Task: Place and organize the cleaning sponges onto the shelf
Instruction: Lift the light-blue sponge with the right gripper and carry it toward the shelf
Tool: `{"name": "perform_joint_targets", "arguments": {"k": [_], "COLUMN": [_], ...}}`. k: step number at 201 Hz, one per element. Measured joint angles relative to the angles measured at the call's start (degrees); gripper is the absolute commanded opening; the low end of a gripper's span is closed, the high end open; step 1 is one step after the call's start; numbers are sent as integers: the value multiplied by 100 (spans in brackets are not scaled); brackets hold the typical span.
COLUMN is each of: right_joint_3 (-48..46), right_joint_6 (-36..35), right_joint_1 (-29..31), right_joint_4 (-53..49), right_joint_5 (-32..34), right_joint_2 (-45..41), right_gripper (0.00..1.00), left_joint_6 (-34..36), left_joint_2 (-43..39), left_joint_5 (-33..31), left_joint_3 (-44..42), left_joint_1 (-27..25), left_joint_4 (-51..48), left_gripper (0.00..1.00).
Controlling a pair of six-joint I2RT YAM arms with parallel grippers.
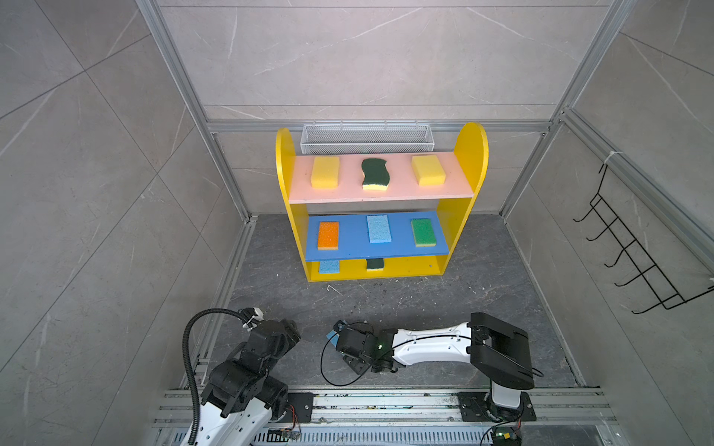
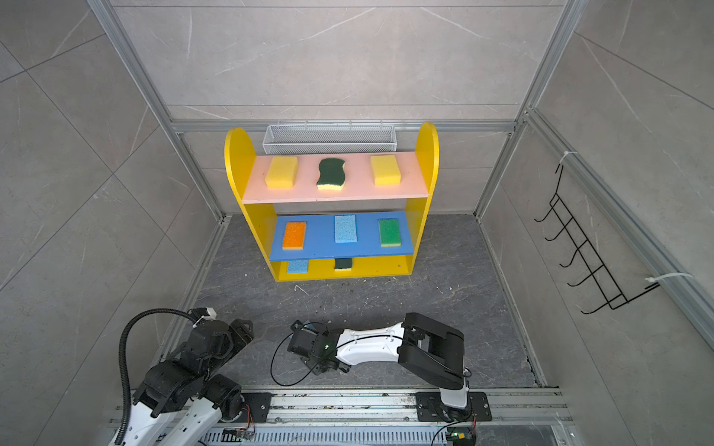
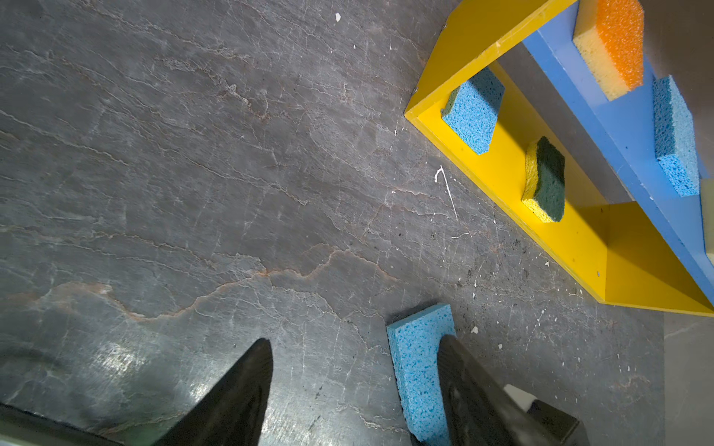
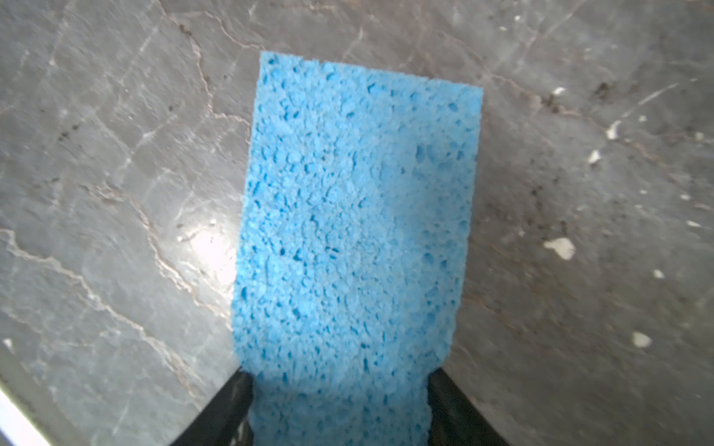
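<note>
Right fingers [image 4: 226, 413] are clamping the light blue sponge [image 4: 355, 200] by its long edges; it's lying flat on the table [image 1: 386, 305], well in front of the shelf [image 1: 471, 154]. Left fingers [image 3: 239, 394] are hanging spread apart just beside it, holding nothing. Eight other sponges [image 1: 325, 172] are sitting across the shelf's three boards.

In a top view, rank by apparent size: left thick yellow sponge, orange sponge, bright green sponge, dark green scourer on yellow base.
Left thick yellow sponge, nearer the camera, so unsure.
Orange sponge and bright green sponge: alike.
Dark green scourer, mostly hidden.
</note>
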Motion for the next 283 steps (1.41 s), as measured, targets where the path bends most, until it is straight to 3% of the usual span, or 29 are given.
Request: {"name": "perform_joint_targets", "arguments": {"k": [115, 231, 283], "right_joint_3": [-898, -1620, -1803], "right_joint_6": [750, 1095, 1095], "right_joint_1": [-59, -885, -1189], "right_joint_4": [-37, -44, -48], "right_joint_5": [1126, 1233, 1231], "right_joint_2": [-1554, -2321, -2496], "right_gripper": [63, 63, 62], "left_joint_6": [-59, 393, 398], "left_joint_2": [-286, 765, 774], "left_joint_5": [4, 470, 468], "left_joint_3": [0, -2, -2], "left_joint_1": [0, 0, 0], "left_joint_4": [-166, 570, 717], "left_gripper": [70, 69, 69]}}
